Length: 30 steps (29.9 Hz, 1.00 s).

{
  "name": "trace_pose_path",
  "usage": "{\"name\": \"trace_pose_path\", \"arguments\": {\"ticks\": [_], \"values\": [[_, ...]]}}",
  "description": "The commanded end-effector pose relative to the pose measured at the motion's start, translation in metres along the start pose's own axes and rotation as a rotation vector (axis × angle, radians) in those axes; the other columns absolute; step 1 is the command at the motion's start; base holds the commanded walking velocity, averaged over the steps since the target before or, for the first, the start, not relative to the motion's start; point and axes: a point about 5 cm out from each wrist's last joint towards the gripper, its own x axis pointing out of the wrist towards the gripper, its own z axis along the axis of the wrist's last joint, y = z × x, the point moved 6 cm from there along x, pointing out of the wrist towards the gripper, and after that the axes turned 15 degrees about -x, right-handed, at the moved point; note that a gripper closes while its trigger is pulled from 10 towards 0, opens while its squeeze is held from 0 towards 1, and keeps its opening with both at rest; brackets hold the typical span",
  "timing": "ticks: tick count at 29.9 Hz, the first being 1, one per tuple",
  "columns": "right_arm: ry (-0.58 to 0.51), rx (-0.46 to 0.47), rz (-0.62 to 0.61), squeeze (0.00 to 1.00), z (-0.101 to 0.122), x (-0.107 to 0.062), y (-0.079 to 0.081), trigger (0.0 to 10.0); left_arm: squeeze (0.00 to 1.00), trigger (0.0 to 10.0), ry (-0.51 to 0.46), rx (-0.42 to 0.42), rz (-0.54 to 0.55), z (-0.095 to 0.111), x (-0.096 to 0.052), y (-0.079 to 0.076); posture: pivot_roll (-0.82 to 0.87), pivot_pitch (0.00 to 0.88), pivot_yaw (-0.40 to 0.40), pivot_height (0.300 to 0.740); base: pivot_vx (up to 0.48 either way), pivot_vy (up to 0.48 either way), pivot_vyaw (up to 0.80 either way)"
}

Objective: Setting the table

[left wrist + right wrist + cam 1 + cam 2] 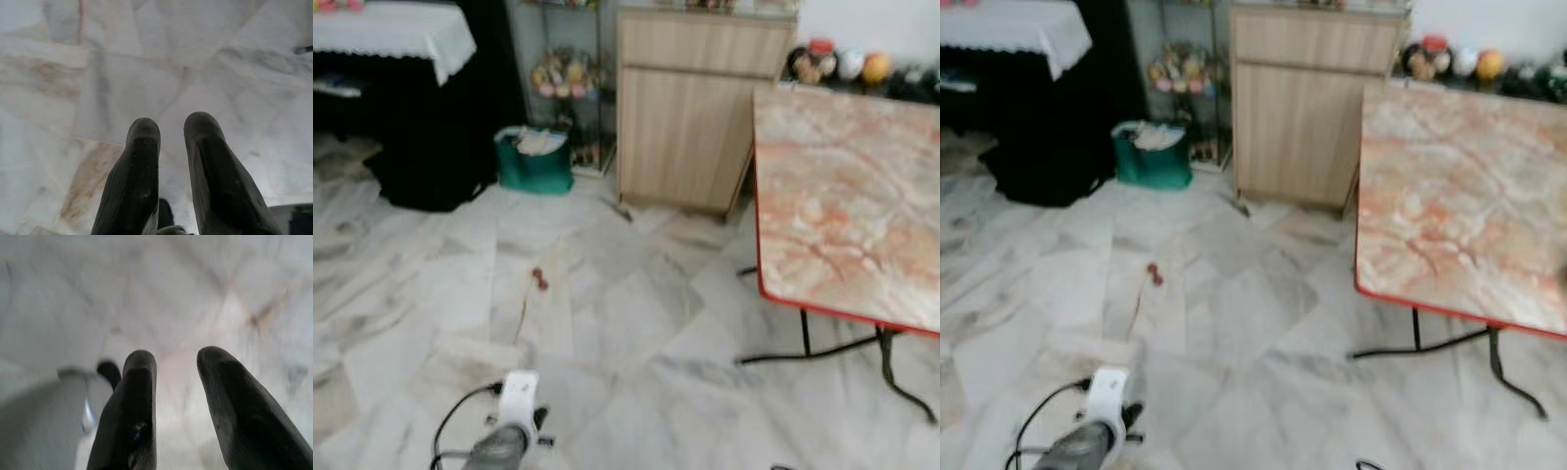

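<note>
Left gripper (171, 129) and right gripper (178, 363) are hanging over the marble floor (607, 323) — fingers slightly parted, holding nothing — marble-topped table (862, 196) standing right

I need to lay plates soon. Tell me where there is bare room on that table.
The marble-patterned tabletop looks bare from its red front edge back to the far side. Crowding sits behind it: round ornaments line that far edge, beside the wooden cabinet. Both grippers hang open over the floor.
</note>
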Motion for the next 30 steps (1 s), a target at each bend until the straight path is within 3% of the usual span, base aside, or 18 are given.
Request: {"name": "trace_pose_path", "arguments": {"ticks": [1, 6, 10, 14, 23, 30], "values": [[-0.005, 0.005, 0.0, 0.0, 0.001, 0.0, 0.002, 10.0, 0.0, 10.0, 0.035, 0.021, 0.035, -0.011, -0.004, 0.015, 0.09, 0.0, -0.067, 0.728, 0.0, 0.0, 0.0], [-0.012, -0.015, 0.013, 0.0, 0.004, 0.001, 0.006, 10.0, 0.0, 10.0, 0.028, 0.023, 0.05, -0.009, -0.004, 0.02, 0.11, 0.0, -0.072, 0.728, 0.0, 0.0, 0.0], [-0.034, -0.016, 0.028, 0.0, 0.01, 0.002, 0.012, 10.0, 0.0, 10.0, 0.069, 0.022, 0.096, -0.03, -0.011, 0.034, 0.07, 0.0, -0.037, 0.728, 0.0, -0.198, 0.0], [-0.037, -0.015, 0.036, 0.0, 0.011, 0.002, 0.015, 10.0, 0.0, 10.0, 0.084, 0.034, 0.096, -0.035, -0.013, 0.035, 0.05, 0.0, -0.012, 0.728, 0.0, -0.274, 0.0], [-0.035, 0.008, 0.016, 0.0, 0.018, 0.005, 0.016, 10.0, 0.0, 10.0, 0.013, 0.06, 0.069, 0.002, -0.004, 0.027, 0.06, 0.0, -0.001, 0.728, 0.0, -0.276, 0.0], [-0.059, 0.015, 0.013, 0.0, 0.032, 0.007, 0.018, 10.0, 0.0, 10.0, -0.012, 0.048, 0.066, 0.015, 0.0, 0.022, 0.07, 0.0, -0.007, 0.728, 0.0, -0.318, 0.0]]}}
